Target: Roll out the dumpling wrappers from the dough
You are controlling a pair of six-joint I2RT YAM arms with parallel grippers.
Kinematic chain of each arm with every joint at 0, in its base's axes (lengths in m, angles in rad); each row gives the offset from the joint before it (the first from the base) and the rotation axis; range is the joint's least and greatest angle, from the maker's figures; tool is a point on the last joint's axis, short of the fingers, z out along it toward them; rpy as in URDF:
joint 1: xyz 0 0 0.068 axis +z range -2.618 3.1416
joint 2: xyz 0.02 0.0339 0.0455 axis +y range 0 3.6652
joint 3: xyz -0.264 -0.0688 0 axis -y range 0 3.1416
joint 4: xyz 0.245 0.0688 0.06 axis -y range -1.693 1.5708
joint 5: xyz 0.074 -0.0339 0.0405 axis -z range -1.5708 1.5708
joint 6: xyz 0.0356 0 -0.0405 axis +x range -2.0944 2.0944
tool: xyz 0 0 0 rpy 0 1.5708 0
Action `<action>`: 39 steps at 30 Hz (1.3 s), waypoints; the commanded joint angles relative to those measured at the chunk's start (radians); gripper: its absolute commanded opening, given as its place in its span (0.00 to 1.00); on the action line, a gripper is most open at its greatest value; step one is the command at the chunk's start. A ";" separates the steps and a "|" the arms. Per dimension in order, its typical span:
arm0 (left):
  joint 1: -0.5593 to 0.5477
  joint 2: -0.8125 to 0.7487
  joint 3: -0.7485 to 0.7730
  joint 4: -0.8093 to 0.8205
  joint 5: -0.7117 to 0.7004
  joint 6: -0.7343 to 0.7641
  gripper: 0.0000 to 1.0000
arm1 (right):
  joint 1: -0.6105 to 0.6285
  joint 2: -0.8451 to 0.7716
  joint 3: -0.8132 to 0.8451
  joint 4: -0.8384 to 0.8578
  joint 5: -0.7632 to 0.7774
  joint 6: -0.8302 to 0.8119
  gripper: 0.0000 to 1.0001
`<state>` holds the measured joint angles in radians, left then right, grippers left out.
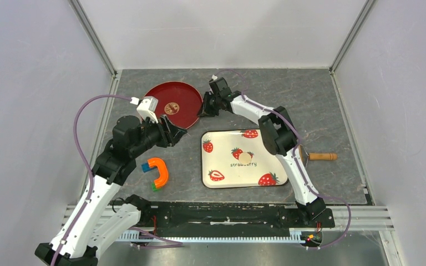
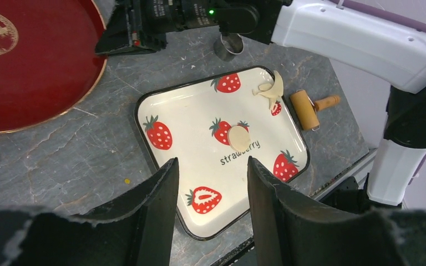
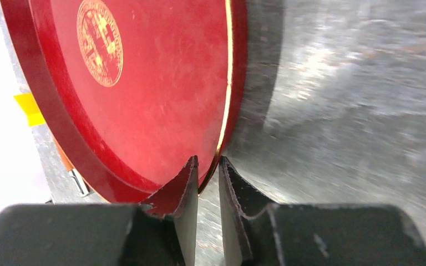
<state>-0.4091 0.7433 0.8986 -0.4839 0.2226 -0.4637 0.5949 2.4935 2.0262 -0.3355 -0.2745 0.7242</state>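
The right pincer (image 3: pixel 208 163) is pinching the rim of the red plate (image 3: pixel 155 111), one finger sitting inside the lip and the other outside. That wrist view is smeared, so it is probably grasping the rim, though firm contact is hard to confirm. The left pincer (image 2: pixel 211 166) is hanging released above the strawberry tray (image 2: pixel 194 111). One round dumpling wrapper (image 2: pixel 238 137) is lying near the tray's middle. Ragged dough scraps (image 2: pixel 272 88) are resting at a tray corner, just beside the roller (image 2: pixel 305 110) out on the worktop (image 1: pixel 310 111). The step in hand is likely positioning the plate to receive the finished disc. Doing it well is meaning keeping the rim seated deep between the pads and sliding the plate flat, since a one-edge hold is inviting it to tip. It is also meaning steering clear of the metal ring (image 2: pixel 228 45) standing near that pincer, and of the left arm
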 commanded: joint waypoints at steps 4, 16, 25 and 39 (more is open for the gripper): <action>0.002 0.011 -0.015 0.018 -0.016 0.046 0.53 | -0.134 -0.162 -0.181 -0.075 0.050 -0.134 0.16; 0.002 0.035 -0.029 0.030 0.004 0.031 0.53 | -0.309 -0.333 -0.409 -0.075 0.037 -0.243 0.14; 0.002 0.082 -0.041 0.029 0.016 0.017 0.53 | -0.396 -0.446 -0.597 -0.082 0.054 -0.335 0.16; 0.002 0.191 -0.073 0.027 0.009 -0.049 0.53 | -0.451 -0.631 -0.649 -0.100 0.129 -0.453 0.44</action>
<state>-0.4091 0.9058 0.8360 -0.4820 0.2199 -0.4740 0.1394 1.9820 1.3849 -0.4412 -0.1688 0.3382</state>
